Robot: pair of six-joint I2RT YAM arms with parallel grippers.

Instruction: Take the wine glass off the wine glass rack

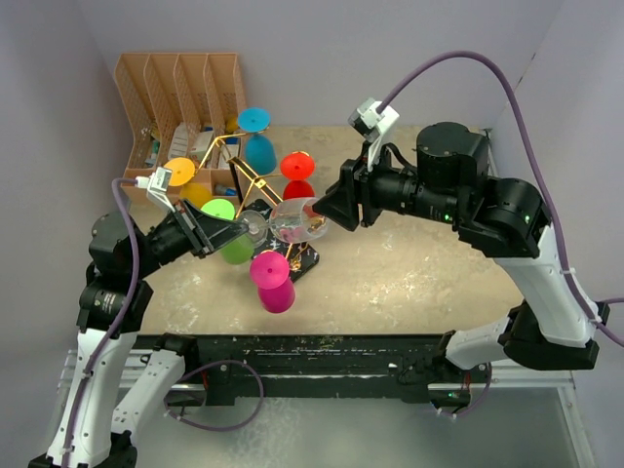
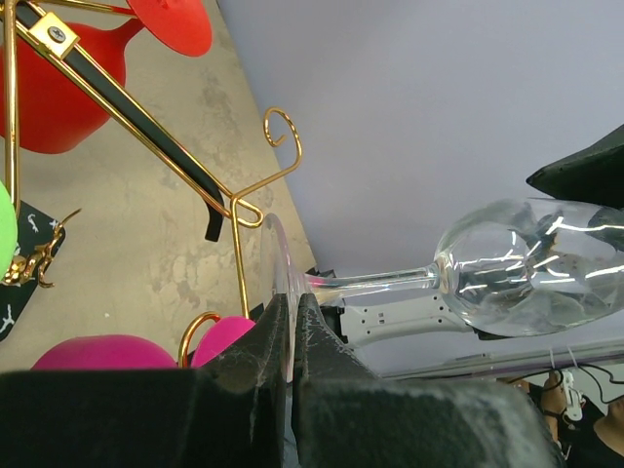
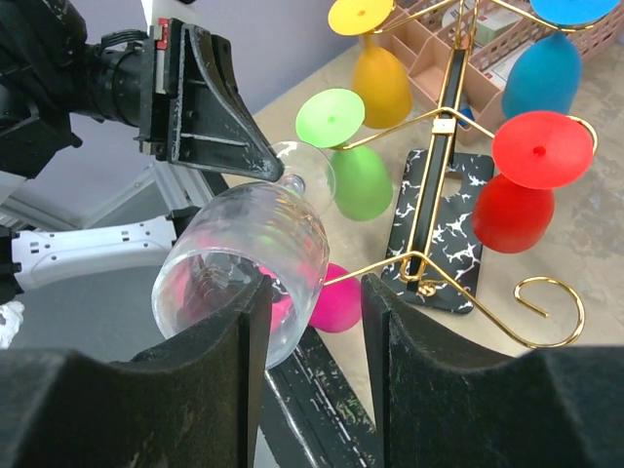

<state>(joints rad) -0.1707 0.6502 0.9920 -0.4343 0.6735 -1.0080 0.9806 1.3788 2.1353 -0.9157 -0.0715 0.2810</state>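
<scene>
The left gripper [image 2: 291, 310] pinches the thin round foot of the clear shiny wine glass [image 2: 526, 268]. The right gripper [image 3: 317, 285] has its jaws part open at the rim of the glass's round bowl.

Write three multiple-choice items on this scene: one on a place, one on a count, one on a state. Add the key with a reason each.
1. The clear wine glass is: A) between the two pincers; B) in the file organiser; C) lying on the table.
2. The wine glass rack carries how many coloured glasses: A) three; B) five; C) seven.
3. The left pincer is: A) wide open; B) shut on the clear glass's foot; C) out of view.
Key: 1A, left pincer on its foot, right pincer at its bowl's rim. 2B: blue, red, orange, green, magenta. 3B, its fingers pinch the foot's rim.
</scene>
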